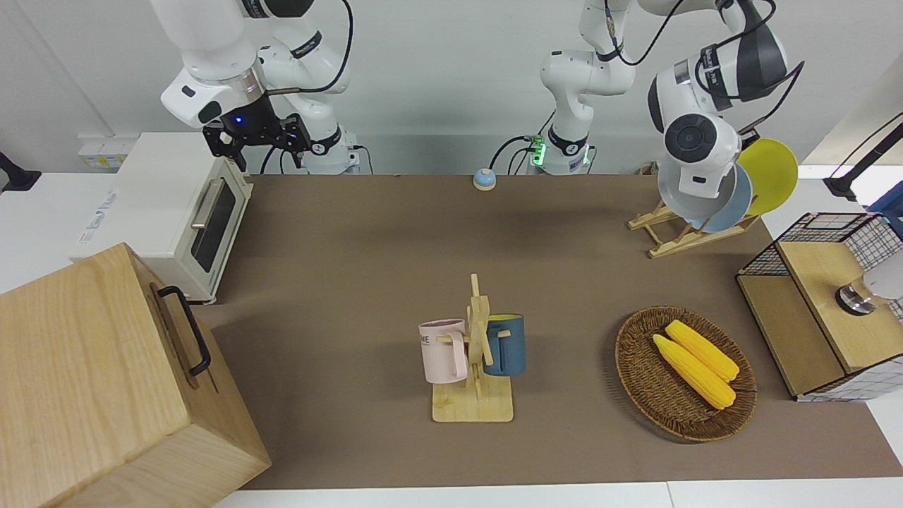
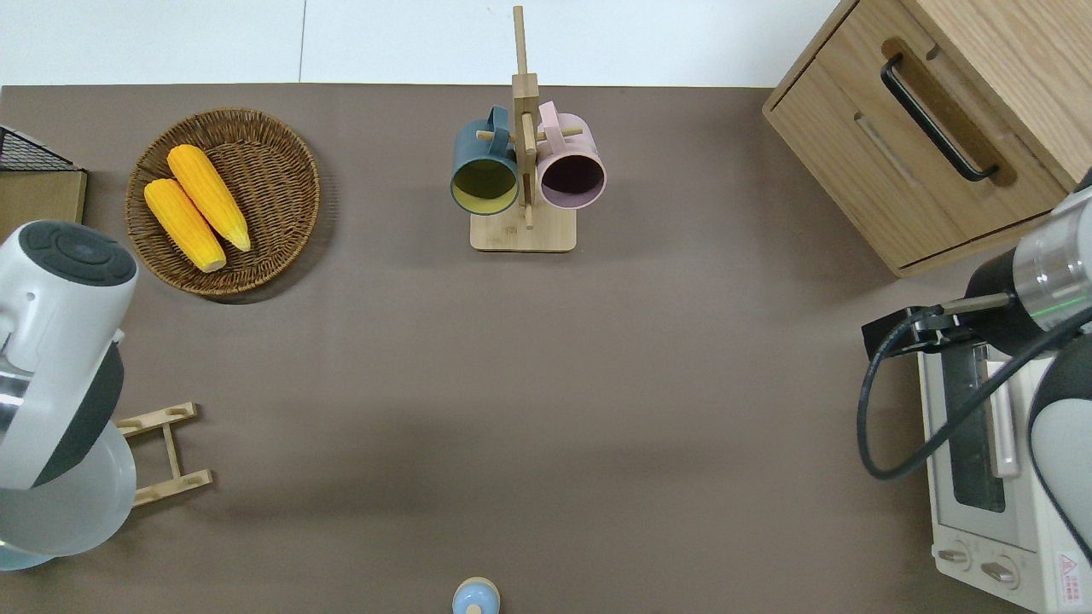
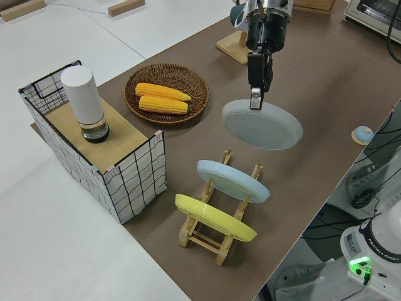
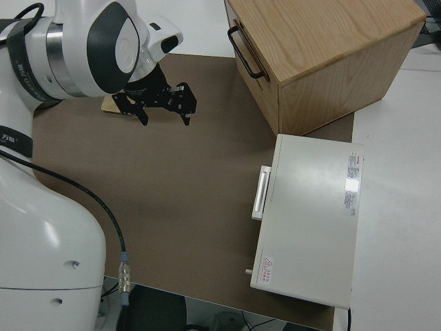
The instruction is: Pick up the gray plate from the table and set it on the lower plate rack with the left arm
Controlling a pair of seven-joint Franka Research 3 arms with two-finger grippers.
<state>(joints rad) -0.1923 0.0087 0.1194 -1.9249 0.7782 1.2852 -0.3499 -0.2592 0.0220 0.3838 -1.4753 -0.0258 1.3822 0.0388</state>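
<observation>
- Brown-matted table [image 1: 367, 254] carries my slanted light-wood plate rack [image 3: 216, 235] near the left arm's end.
- My left gripper [image 3: 255, 100] pinches the round pale-gray plate's [image 3: 263, 125] rim, airborne over the rack's end.
- Right arm parked, jaws apart.

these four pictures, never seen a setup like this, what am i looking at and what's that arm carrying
Two white robot arms stand at a brown table, filmed at one moment from four cameras: across the table, straight above, and one beside each arm.

The left hand is shut on the rim of a gray plate, carrying it in the air near a small wooden rack. A blue plate and a yellow plate already lean in that rack.

The right hand is open and its arm is parked.

Also on the table: a basket with two corn cobs, a mug stand with two mugs, a toaster oven and a wooden cabinet.
</observation>
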